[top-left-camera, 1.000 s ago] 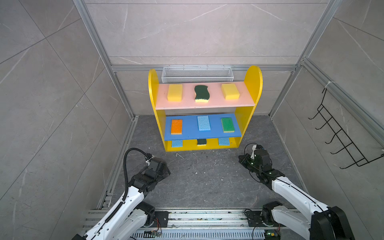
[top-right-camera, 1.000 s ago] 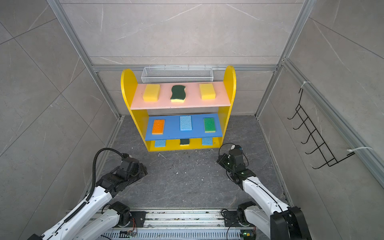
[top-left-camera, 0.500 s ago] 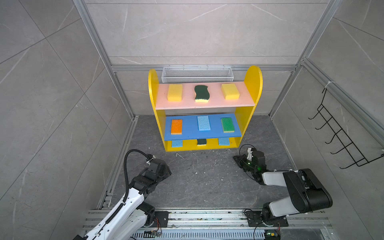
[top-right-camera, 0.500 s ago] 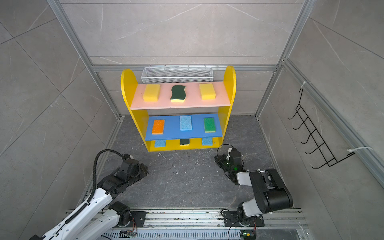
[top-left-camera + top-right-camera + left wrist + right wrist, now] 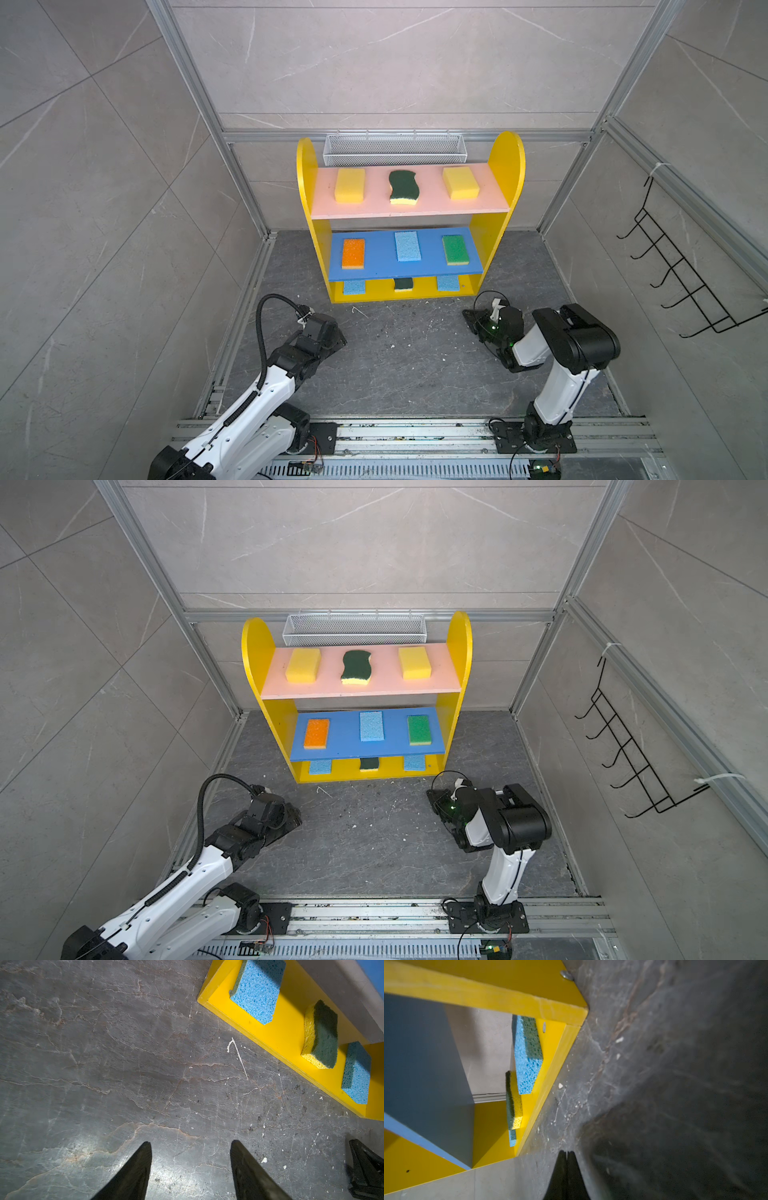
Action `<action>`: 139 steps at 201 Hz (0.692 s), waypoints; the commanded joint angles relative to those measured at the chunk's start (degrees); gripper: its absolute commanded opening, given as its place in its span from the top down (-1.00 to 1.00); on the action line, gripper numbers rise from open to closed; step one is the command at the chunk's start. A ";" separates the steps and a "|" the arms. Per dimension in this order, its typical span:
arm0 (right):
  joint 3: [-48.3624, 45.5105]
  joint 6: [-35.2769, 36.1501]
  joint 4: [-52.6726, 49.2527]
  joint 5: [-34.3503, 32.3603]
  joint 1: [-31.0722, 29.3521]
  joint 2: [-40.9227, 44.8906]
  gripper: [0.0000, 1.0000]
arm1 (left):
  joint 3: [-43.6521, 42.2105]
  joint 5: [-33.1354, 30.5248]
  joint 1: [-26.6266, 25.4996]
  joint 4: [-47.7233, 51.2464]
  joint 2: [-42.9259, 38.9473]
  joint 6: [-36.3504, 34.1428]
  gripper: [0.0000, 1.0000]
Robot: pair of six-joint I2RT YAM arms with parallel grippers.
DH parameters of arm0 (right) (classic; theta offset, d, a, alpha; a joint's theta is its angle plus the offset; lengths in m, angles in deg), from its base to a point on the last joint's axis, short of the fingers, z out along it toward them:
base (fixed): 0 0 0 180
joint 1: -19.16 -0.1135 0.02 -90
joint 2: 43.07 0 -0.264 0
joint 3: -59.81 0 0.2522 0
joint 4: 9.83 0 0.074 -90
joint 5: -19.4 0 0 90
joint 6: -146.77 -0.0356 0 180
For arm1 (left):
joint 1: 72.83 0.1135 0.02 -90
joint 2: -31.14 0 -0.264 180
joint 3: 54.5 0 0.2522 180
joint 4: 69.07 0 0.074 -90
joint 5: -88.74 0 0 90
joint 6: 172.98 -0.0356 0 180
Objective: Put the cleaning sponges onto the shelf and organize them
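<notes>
My left end effector [image 5: 190, 1141] hangs parted and empty, the right end effector [image 5: 566, 1152] pinched shut, empty and nearer the yellow three-tier shelf [image 5: 505, 158] dead ahead, which carries all nine coloured foam cleaning sponges [image 5: 407, 246].

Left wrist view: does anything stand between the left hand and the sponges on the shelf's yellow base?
Nothing visible does. Between the open left hand and the yellow base, where a light blue sponge, a scourer and another light blue sponge lie, there is only bare grey floor with small white specks.

Sponges [image 5: 402, 188] on shelf [image 5: 505, 160]; basket [image 5: 395, 150] behind
</notes>
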 commanded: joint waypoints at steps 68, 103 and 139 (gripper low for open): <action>0.34 -7.03 8.86 -16.46 -9.36 -7.49 1.00 | -0.38 -1.96 -0.39 -4.29 2.08 1.04 -0.27; 1.19 -8.50 8.65 -27.99 -13.30 -8.11 1.00 | -0.32 -1.78 -0.39 -4.90 3.27 1.15 -0.27; 4.09 -11.94 8.77 -32.84 -13.77 -11.02 1.00 | -0.04 -1.51 -0.44 -6.04 5.01 1.24 -0.27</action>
